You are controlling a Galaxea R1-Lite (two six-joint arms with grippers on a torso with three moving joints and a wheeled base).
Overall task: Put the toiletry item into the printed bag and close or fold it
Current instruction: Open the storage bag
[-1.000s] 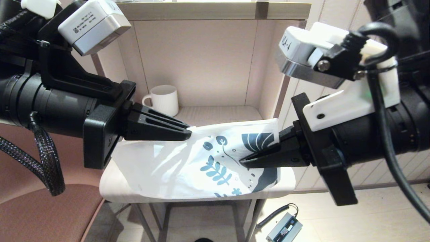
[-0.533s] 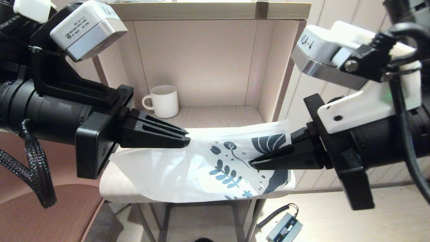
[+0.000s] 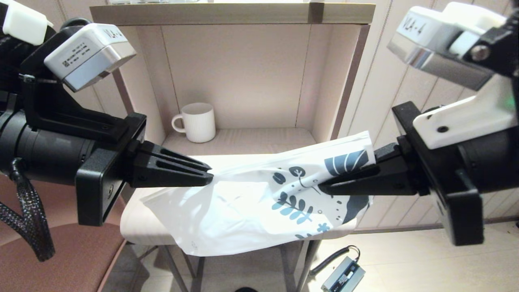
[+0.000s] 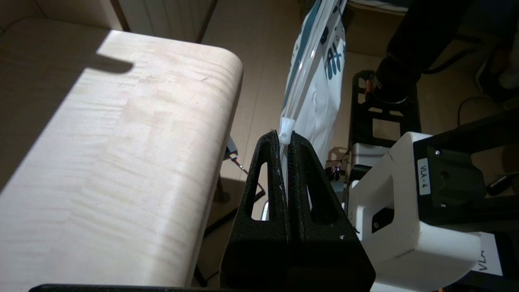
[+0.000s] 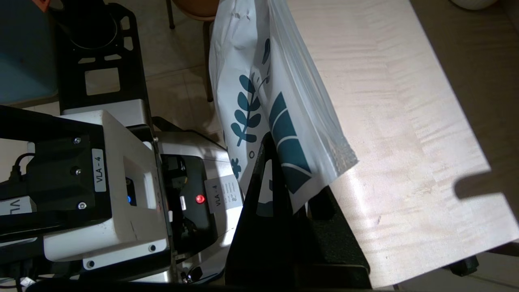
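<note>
Head view: my left gripper (image 3: 209, 178) pinches the plain end of the printed bag (image 3: 251, 207), my right gripper (image 3: 324, 188) pinches the printed end. The bag hangs stretched between them over the front edge of the small table (image 3: 134, 227), its lower edge sagging. White mug (image 3: 196, 121) sits at the back of the shelf; what's in it can't be seen.

Left wrist view: jaws pressed together on the bag's top edge, the zip slider (image 4: 286, 130) right at my fingertips. Zip looks closed only up to the slider, not yet to the bag's left end.

Right wrist view: jaws clamped on the leaf-print corner. No toiletry item visible; can't tell if it's inside. Probably late stage: closing the rest of the zip left.
</note>
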